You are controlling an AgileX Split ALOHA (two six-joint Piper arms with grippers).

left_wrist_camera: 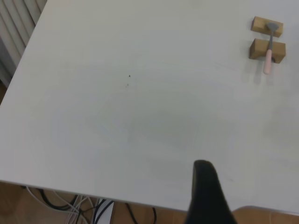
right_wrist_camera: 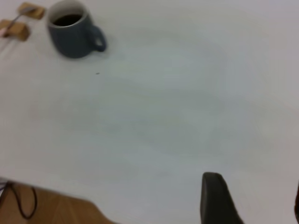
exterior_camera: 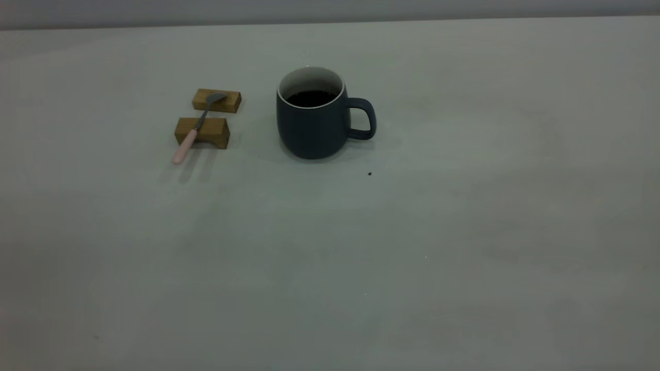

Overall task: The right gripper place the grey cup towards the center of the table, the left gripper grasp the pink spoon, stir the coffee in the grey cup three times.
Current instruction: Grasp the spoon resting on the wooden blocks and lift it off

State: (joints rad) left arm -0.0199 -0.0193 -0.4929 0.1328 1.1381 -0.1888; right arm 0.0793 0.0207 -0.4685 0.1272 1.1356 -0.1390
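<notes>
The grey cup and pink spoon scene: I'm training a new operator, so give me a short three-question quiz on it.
1. True or false: the pink spoon lies across two wooden blocks.
2. On the exterior view, which way does the handle of the grey cup point? A) left B) right C) at the camera
3. Fill in: the liquid in the cup, the coffee, looks ____.

Key:
1. True: its bowl rests on the far block and its pink handle sticks out past the near block.
2. B.
3. Dark, nearly black.
</notes>
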